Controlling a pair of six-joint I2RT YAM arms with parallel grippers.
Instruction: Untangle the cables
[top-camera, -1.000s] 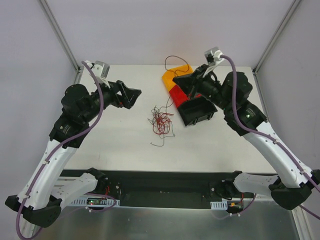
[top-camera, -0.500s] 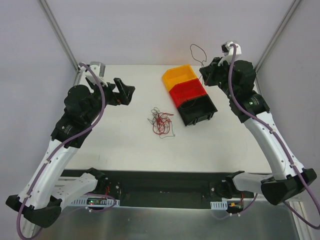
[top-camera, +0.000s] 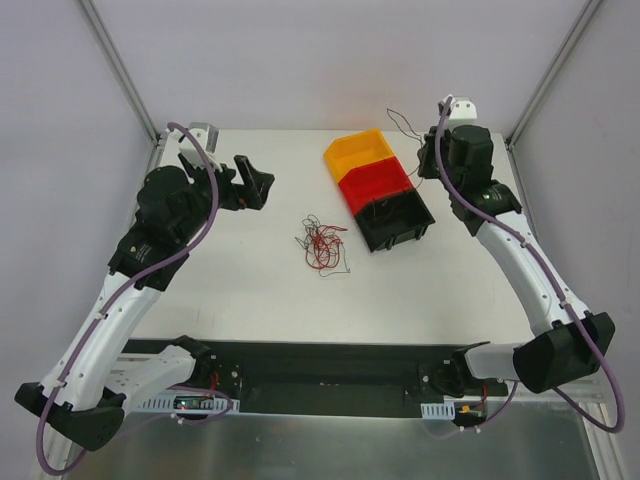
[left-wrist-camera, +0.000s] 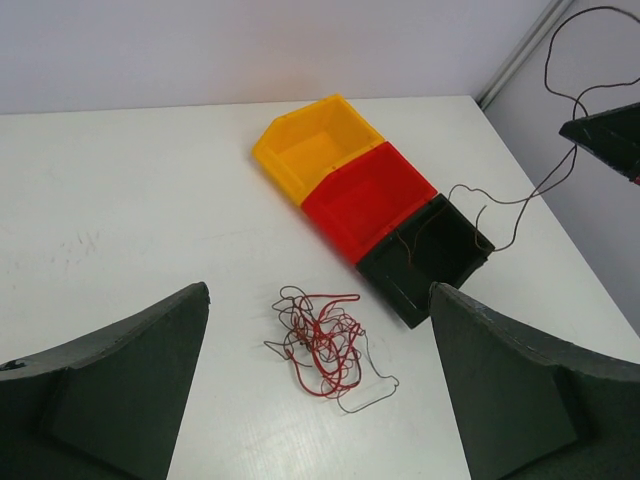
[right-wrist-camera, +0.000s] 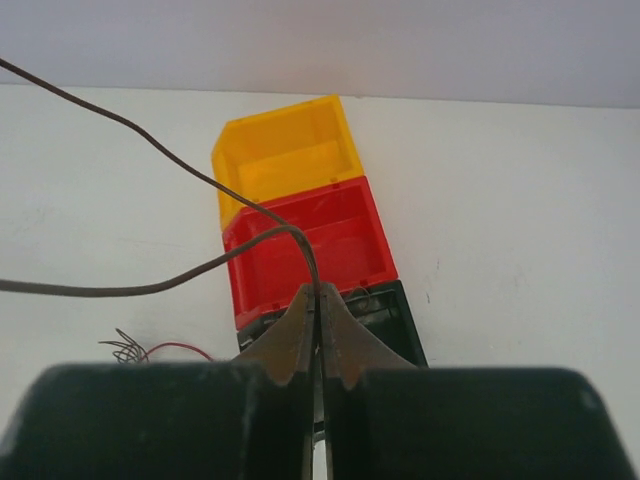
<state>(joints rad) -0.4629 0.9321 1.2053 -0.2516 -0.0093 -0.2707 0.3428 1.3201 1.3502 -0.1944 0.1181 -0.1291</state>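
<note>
Since a second ago the right arm has swung off the bins toward 3 o'clock, taking one strand along; the left arm barely shifted. Left gripper hovers with fingers spread wide, nothing between them. From it at about 4 o'clock, well apart, sits the tangle of thin curly red and dark red-brown wires on the white table, still knotted and touched by neither arm. At 1 o'clock from the tangle is a row of three bins: yellow plastic bin, red plastic bin, black plastic bin. The yellow and red ones look empty. At 1 o'clock of the black bin the right gripper has its fingers pressed together on a single thin dark wire. In the left wrist view that wire trails down to the black bin; can't tell if its end rests inside. Progress looks early: one strand is separated and the clump is left to work through.
</note>
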